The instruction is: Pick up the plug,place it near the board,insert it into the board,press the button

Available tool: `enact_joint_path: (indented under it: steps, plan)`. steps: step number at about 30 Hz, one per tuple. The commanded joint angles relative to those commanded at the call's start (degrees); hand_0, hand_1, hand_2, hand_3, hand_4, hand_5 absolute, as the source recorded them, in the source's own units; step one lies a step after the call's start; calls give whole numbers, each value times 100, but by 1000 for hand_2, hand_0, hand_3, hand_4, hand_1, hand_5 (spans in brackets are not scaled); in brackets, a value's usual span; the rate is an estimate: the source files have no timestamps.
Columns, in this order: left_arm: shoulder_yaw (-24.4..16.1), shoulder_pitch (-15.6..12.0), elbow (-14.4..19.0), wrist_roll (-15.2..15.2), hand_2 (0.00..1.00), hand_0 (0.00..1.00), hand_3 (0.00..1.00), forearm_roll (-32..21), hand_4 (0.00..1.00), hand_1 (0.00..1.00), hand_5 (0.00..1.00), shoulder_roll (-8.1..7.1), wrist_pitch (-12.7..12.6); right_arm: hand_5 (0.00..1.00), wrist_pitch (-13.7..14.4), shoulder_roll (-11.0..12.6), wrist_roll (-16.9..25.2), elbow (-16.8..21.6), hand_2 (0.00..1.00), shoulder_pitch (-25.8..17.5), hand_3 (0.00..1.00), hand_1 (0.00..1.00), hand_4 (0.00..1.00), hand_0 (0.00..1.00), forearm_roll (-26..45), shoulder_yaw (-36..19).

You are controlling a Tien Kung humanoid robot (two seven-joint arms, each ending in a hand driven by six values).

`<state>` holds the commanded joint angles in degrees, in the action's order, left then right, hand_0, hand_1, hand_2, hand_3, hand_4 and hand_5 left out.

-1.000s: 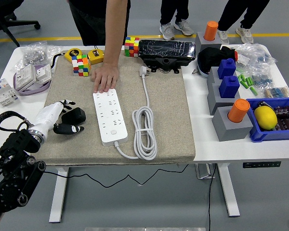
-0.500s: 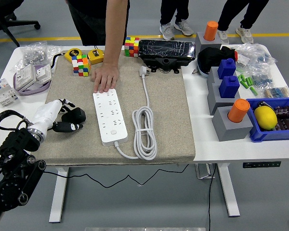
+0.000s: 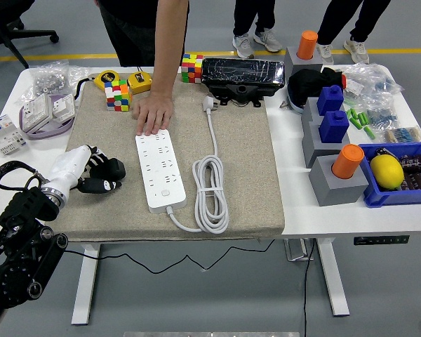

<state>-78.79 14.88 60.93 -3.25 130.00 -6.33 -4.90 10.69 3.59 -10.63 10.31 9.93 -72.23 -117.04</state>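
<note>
The person (image 3: 170,42) at the far side is cut off by the top edge — only a forearm and torso show. Their hand (image 3: 154,112) covers the far end of the board (image 3: 159,170). The left hand (image 3: 84,170) hides part of the black plug (image 3: 113,168) — the grip cannot be judged. 2 more bystanders are cropped to legs.

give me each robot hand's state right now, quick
left robot hand: closing around the black plug on the mat, not lifted; a firm grasp cannot be told.
right robot hand: not in view.
</note>
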Motion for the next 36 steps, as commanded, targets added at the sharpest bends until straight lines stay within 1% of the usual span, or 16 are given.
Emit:
enact_joint_path:
  steps: [2, 3, 13, 14, 15, 20, 21, 26, 27, 32, 33, 36]
  plan:
    - [2, 1, -2, 3, 540, 440, 534, 0, 979, 543, 247, 0, -2, 998, -1, -1, 5, 0, 713, 0, 762, 695, 998, 787, 4, 3]
    - [3, -2, 0, 8, 534, 417, 528, 0, 978, 529, 258, 2, -8, 998, -3, -2, 8, 0, 713, 0, 762, 695, 998, 786, 7, 6]
    - [-4, -9, -30, 29, 534, 419, 528, 0, 976, 529, 250, 8, -31, 998, -4, 5, 1, 0, 713, -1, 762, 696, 998, 786, 17, 18]
    - [-4, -9, -32, 37, 534, 419, 528, 0, 976, 529, 250, 9, -46, 998, -5, 7, -1, 0, 713, -2, 762, 696, 998, 786, 16, 18]
    - [-5, -7, -32, 41, 528, 400, 524, 0, 936, 511, 210, 12, -70, 998, -5, 10, -5, 0, 713, -2, 762, 696, 998, 785, 13, 15]
    - [-14, 5, -24, 45, 528, 400, 524, 0, 936, 511, 210, 14, -169, 998, -8, 13, -11, 0, 713, -5, 762, 696, 998, 785, 16, 14]
    - [-12, 6, -22, 41, 505, 370, 528, 0, 784, 482, 41, 13, -176, 998, -8, 14, -11, 0, 713, -5, 762, 696, 998, 786, 16, 12]
    - [8, -7, -10, -25, 505, 370, 528, 0, 784, 482, 41, 8, -174, 998, -8, 14, -5, 0, 713, -9, 762, 696, 998, 786, 11, 7]
    - [11, -10, -7, -33, 451, 349, 535, 0, 763, 419, 2, 7, -170, 998, -8, 14, -4, 0, 713, -9, 761, 695, 998, 785, 13, 11]
    - [37, -23, -5, -92, 451, 349, 535, 0, 763, 419, 2, 8, -148, 998, -7, 13, -8, 0, 713, -14, 761, 695, 998, 785, 19, 24]
    - [41, -23, -3, -94, 428, 345, 529, 0, 755, 395, 2, 8, -145, 998, -7, 13, -11, 0, 713, -14, 761, 695, 998, 786, 22, 27]
    - [43, -14, 4, -85, 428, 345, 529, 0, 755, 395, 2, 8, -163, 998, -7, 18, -20, 0, 713, -10, 761, 695, 998, 786, 27, 34]
